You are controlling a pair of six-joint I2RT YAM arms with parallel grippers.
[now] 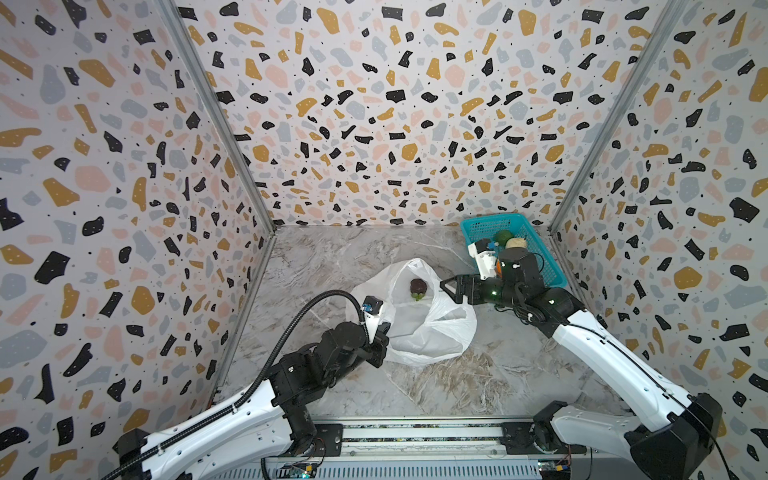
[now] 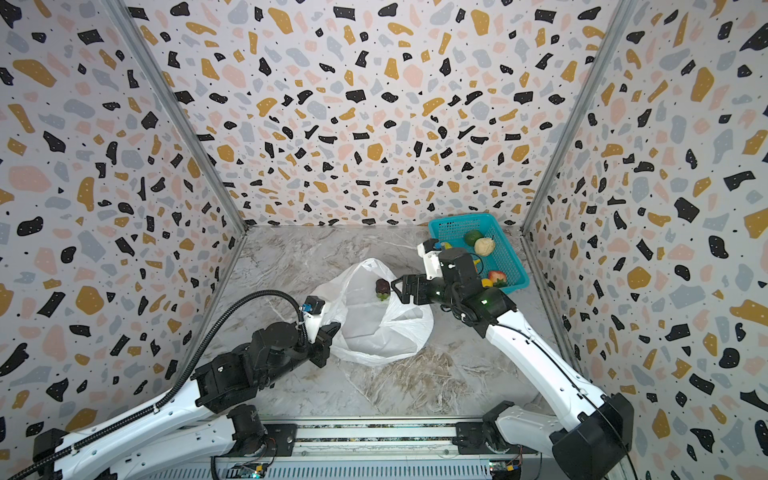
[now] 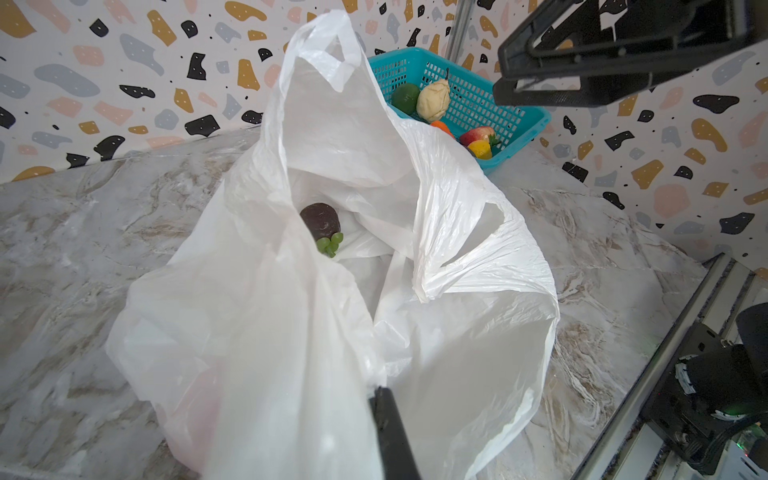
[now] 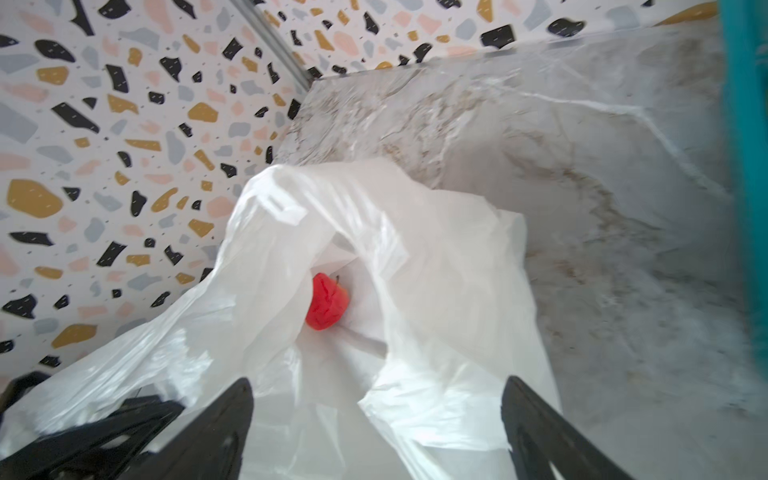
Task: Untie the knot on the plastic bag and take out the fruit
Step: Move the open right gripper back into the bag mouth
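Both top views: right pincer (image 1: 444, 287) spread at plastic bag (image 1: 419, 332).

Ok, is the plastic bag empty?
No, a dark round fruit with green leaves lies inside the open plastic bag, and the right wrist view shows a red fruit.

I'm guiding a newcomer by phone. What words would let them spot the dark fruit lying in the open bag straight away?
On the marble table, find the white plastic bag in the middle. Inside its open mouth lies the dark fruit: round, brownish-black, with a small green leafy tuft, unlike the red fruit also inside.
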